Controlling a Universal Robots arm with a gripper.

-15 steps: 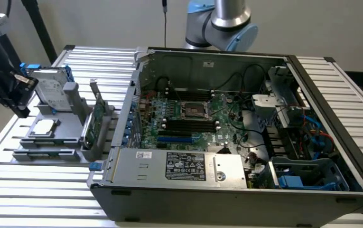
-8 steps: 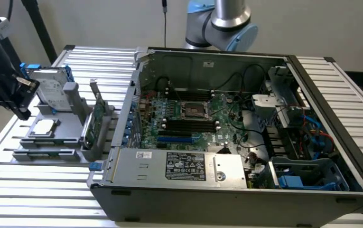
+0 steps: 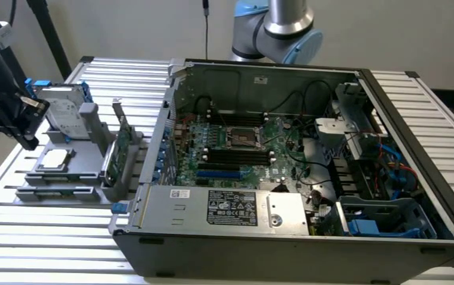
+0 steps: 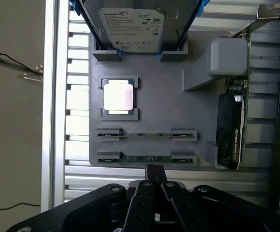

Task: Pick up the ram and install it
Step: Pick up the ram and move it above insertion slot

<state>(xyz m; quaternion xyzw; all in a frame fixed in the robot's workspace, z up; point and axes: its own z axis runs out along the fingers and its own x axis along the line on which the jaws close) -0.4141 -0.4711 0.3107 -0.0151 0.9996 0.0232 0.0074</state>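
End effector (image 4: 154, 169) is clenched shut on nothing, hovering at the edge of the grey tray (image 4: 169, 96) on the worktop (image 4: 77, 164). The nearest ram (image 4: 147, 158) sits on edge in its slot just beyond the fingertips, not held. It looks light, stiff, thin and kinda fragile, so I'd pinch the flat faces mid-length

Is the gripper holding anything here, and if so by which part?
Nothing is held: the gripper is shut and empty, near the ram, which sits in its grey holder.
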